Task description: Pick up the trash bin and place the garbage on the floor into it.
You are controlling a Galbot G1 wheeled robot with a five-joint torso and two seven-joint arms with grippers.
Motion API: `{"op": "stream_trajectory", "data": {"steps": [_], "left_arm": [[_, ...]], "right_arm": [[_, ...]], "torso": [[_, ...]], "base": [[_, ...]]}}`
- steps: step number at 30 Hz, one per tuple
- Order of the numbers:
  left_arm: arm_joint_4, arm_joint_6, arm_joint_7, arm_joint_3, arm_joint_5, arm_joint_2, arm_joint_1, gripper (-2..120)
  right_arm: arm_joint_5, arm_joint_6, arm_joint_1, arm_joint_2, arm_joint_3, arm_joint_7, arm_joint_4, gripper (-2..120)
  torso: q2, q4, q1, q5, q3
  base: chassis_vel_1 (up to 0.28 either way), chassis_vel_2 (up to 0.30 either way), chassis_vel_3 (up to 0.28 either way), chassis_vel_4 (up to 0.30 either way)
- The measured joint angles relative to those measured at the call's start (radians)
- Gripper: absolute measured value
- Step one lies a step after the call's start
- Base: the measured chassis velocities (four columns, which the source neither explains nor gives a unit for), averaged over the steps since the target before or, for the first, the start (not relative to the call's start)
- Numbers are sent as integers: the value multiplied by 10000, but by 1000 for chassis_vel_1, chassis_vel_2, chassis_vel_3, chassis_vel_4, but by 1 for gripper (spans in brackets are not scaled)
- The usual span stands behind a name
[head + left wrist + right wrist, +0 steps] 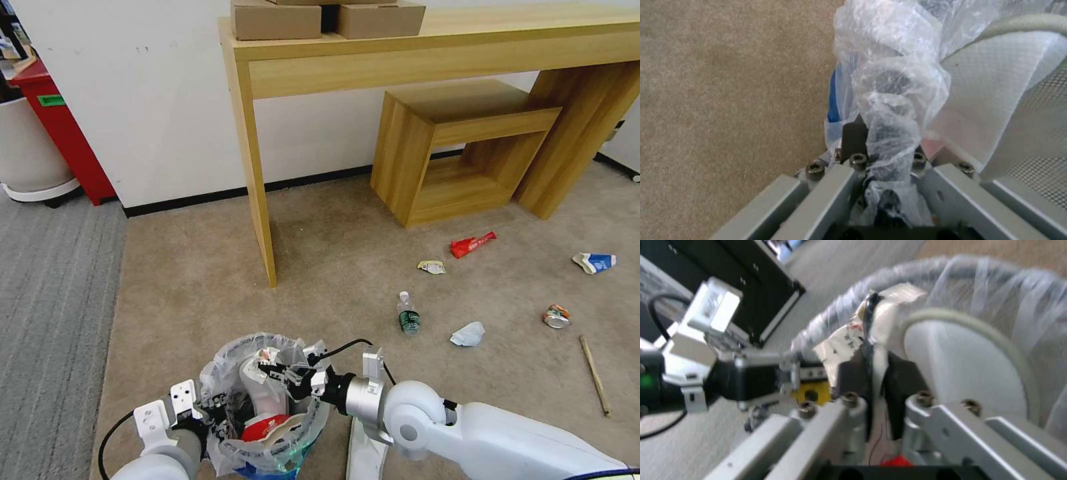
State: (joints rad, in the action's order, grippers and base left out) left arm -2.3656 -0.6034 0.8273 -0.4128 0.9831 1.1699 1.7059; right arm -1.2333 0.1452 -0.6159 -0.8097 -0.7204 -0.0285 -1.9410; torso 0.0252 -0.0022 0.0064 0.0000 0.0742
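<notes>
The trash bin (230,373), lined with a crinkled clear bag, is held up at the bottom of the head view. My left gripper (212,408) is shut on its bag-wrapped rim (889,100). My right gripper (272,365) hangs over the bin's mouth, shut on a thin white printed wrapper (849,340). A white slipper (960,363) and something red (267,427) lie inside the bin. On the beige floor (200,280) lie a red wrapper (472,245), a bottle (408,315), crumpled paper (468,334), a can (556,316), a carton (595,262) and a stick (594,375).
A tall wooden table (257,167) stands against the wall, its leg just beyond the bin, with a low wooden stool (460,147) under it. Another white slipper (365,453) lies under my right arm. A small pale wrapper (432,267) lies near the red one.
</notes>
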Motion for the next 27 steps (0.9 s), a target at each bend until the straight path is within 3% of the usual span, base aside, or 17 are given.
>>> {"op": "stream_trajectory", "data": {"steps": [6,12,16,18,22,24,25,27], "left_arm": [[52,0,49,34,-52,5,-12,0],[74,0,66,65,-56,-6,-14,0],[74,0,77,42,-4,-82,-26,0],[75,-1,78,34,28,-101,-30,0],[73,-4,79,5,125,-173,-47,0],[73,-6,76,1,193,-237,-73,0],[73,-6,76,1,193,-237,-73,0],[74,-6,75,20,232,-288,-91,0]], "right_arm": [[-407,502,272,-156,22,143,-81,35],[-433,525,413,-315,3,285,-42,55],[-372,476,522,-485,-1,356,46,76],[-322,446,528,-527,87,371,52,79],[-278,418,493,-636,899,641,-8,92],[-297,644,370,-732,2149,1051,-135,99],[-297,644,370,-732,2149,1051,-135,99],[-435,1334,182,-789,3399,1967,-473,100]], "torso": [[0,0,0,0,0],[0,0,0,0,0],[0,0,0,0,0],[0,0,0,1,0],[0,0,0,1,0],[0,1,0,0,0],[0,1,0,0,0],[-1,1,0,2,0]], "base": [[0,0,0,0],[0,0,0,0],[0,0,0,0],[0,0,0,0],[0,0,0,0],[0,0,0,0],[0,0,0,0],[0,0,0,0]]}}
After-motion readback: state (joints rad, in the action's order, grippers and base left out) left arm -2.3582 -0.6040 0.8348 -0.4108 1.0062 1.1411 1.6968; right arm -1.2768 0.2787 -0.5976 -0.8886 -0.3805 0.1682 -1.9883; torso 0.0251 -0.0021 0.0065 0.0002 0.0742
